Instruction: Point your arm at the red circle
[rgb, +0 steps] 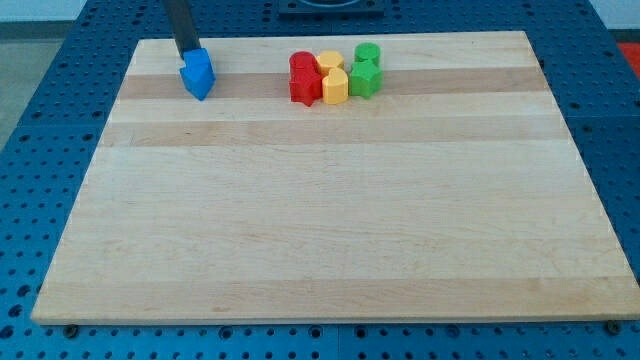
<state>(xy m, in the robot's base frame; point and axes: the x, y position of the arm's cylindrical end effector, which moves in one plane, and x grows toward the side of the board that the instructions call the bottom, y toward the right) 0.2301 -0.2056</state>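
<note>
The red circle (302, 63) sits near the view's top centre, at the left of a tight cluster. A second red block (305, 86) lies just below it. Two yellow blocks (330, 62) (335, 86) sit in the middle of the cluster. A green round block (367, 54) and a green block (364, 80) sit at its right. Two blue blocks lie together to the left. My tip (187, 53) touches the top of the upper blue block, well left of the red circle.
The wooden board (330, 220) lies on a blue perforated table (30, 150). The rod (181, 22) comes down from the view's top left.
</note>
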